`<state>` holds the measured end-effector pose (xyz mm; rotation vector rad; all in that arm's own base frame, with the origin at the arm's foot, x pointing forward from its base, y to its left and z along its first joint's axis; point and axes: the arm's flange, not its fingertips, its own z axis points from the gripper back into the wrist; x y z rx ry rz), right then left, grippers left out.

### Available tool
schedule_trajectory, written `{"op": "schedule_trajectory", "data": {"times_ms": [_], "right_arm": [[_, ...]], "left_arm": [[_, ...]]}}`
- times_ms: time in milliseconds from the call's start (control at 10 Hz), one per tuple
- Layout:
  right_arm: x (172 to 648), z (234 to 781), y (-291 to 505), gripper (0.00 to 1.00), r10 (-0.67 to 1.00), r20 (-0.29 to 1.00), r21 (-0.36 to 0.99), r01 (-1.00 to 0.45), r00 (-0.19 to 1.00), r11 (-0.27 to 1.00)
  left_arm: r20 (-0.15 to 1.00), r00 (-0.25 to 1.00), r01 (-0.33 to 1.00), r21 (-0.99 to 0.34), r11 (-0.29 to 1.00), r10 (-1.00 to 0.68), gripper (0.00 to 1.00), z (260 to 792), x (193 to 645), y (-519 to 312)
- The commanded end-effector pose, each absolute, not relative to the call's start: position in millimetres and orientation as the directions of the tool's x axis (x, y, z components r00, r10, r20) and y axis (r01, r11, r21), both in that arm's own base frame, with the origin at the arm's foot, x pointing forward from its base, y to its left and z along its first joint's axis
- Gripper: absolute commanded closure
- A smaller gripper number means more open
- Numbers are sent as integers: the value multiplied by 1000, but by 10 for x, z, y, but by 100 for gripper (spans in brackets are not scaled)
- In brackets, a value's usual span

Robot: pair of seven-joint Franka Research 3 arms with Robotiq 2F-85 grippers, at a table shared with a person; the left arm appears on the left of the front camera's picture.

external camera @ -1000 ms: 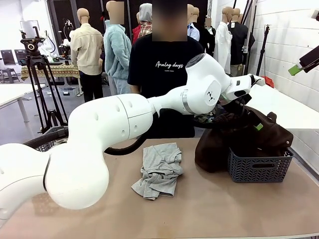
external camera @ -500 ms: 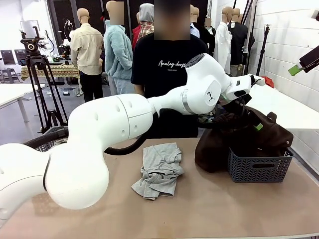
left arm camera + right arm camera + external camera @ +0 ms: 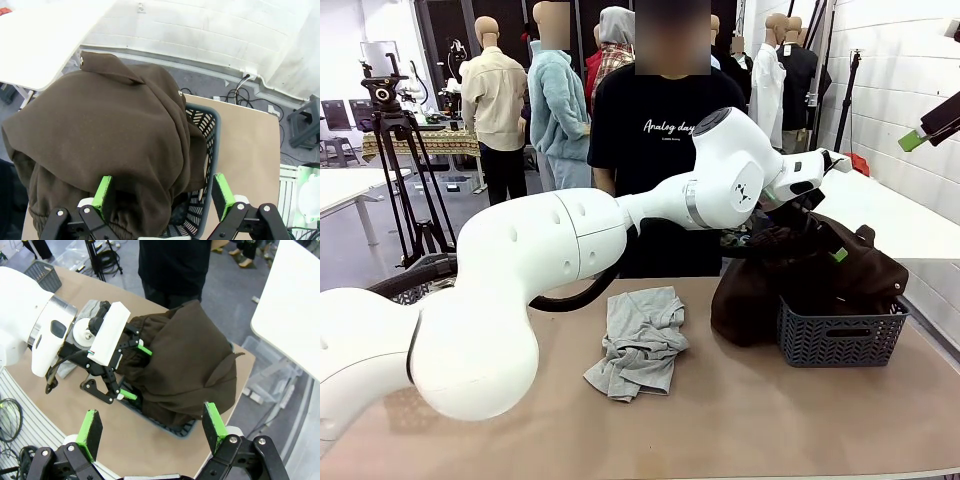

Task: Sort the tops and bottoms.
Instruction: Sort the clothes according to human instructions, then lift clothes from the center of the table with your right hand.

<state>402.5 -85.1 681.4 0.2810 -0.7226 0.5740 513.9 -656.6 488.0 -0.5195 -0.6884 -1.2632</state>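
Observation:
A dark brown garment, one of the bottoms [image 3: 790, 280], lies heaped over a grey mesh basket [image 3: 840, 338] at the table's right. My left gripper [image 3: 825, 240] hangs just above it, open. In the left wrist view its green pads [image 3: 103, 194] stand wide apart on either side of a fold of the brown cloth [image 3: 110, 125], not pinching it. The light grey T-shirt, the tops [image 3: 640, 345], lies crumpled at the table's middle. My right gripper [image 3: 152, 429] is open and high up, looking down on the left gripper [image 3: 136, 372] and the brown garment [image 3: 190, 360].
A person in a black T-shirt [image 3: 655, 130] with white lettering stands at the far side of the table. A second grey basket [image 3: 42, 274] sits at the table's other end. Bare brown tabletop [image 3: 750, 410] spreads in front of the T-shirt and the basket.
The person has shifted slightly to the right. Both arms and the clothes have stayed still.

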Motion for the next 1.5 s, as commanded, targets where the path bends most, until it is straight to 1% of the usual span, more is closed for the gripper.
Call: {"op": "schedule_trajectory", "data": {"times_ms": [0,1100,1200,1300,1400], "right_arm": [[4026,6799,-841,0,394,691,49,-583,606,811],[4026,6799,-841,0,394,691,49,-583,606,811],[4026,6799,-841,0,394,691,49,-583,606,811],[4026,6799,-841,0,394,691,49,-583,606,811],[4026,6799,-841,0,394,691,49,-583,606,811]], "left_arm": [[721,142,973,26,231,-678,0,4889,5148,-6559],[719,152,972,17,235,-679,0,4880,5139,-6566],[645,118,966,102,239,-755,0,5106,4861,-6446],[591,113,960,141,240,-798,0,5240,4694,-6342],[553,104,963,152,223,-827,0,5402,4489,-6137]]}}
